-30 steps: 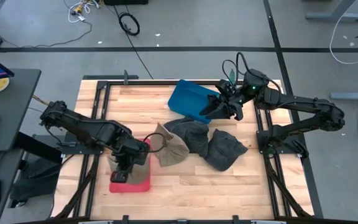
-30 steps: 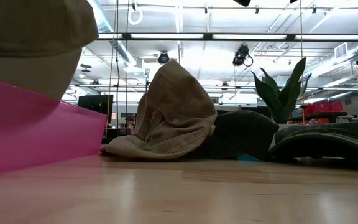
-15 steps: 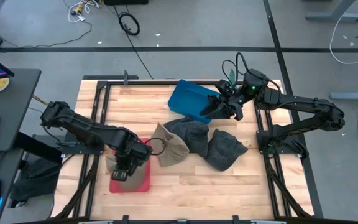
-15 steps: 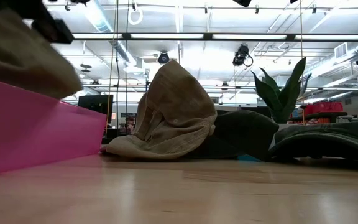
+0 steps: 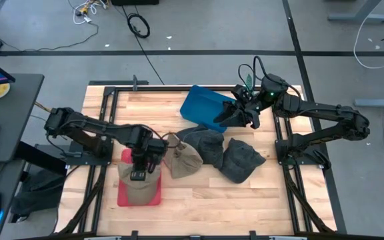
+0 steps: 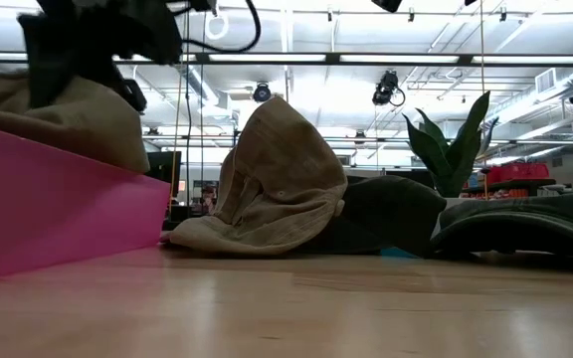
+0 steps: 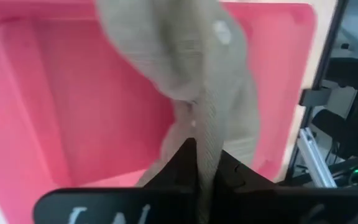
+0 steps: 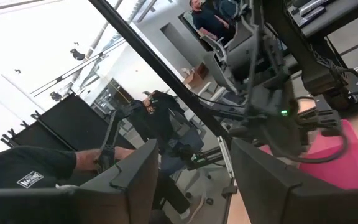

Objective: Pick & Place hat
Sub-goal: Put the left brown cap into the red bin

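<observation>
4 hats, 2 bins counted.
1 tan hat (image 5: 139, 189) pinched by left gripper (image 5: 137, 175) in pink bin (image 5: 153, 195); 3 hats mid-table. Right gripper (image 5: 234, 115), spread, seen at blue bin (image 5: 202, 107).

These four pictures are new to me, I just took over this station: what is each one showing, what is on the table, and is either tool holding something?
Two dark robot arms work at a wooden table. The high view looks straight down on it; the low view looks level across the tabletop; each wrist view looks out past that arm's own fingers. The left tool is over the pink bin, shut on the tan hat, whose cloth the left wrist view shows pinched between the fingers. Another tan hat and two dark hats lie mid-table beside a blue bin. The right tool waits, open and empty, by the blue bin.
</observation>
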You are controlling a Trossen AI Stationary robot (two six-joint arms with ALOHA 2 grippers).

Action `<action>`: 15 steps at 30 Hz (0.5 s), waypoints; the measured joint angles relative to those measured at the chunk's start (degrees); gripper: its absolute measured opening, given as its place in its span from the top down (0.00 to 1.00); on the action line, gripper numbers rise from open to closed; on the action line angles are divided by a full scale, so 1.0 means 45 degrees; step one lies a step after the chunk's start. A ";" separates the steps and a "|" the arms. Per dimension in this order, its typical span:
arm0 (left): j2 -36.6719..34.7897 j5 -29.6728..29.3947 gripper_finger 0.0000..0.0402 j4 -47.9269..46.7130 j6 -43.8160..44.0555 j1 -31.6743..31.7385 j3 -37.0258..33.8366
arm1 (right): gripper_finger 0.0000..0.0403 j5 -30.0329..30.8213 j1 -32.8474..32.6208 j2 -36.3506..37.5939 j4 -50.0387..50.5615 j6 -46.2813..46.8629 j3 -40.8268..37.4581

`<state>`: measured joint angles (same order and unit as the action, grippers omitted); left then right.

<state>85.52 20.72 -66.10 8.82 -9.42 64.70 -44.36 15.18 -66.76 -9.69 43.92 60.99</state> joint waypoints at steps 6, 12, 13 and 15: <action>0.0000 -0.0208 0.97 0.0161 -0.0284 0.1213 -0.0317 | 0.49 0.0000 -0.0001 0.0000 0.0000 0.0006 0.0000; 0.0000 -0.0877 0.97 0.0006 0.1719 0.2217 -0.0334 | 0.49 0.0290 0.0000 0.0000 0.0029 0.0010 0.0000; 0.0000 -0.0867 0.97 -0.0002 0.2013 0.2327 -0.0334 | 0.49 0.0319 0.0000 0.0000 0.0026 0.0010 0.0000; 0.0000 -0.0830 0.97 0.0003 0.2544 0.2481 -0.0334 | 0.49 0.0330 0.0000 0.0000 0.0037 0.0010 0.0000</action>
<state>85.52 16.99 -66.08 20.27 1.75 63.20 -42.87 15.18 -66.76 -9.53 43.97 60.99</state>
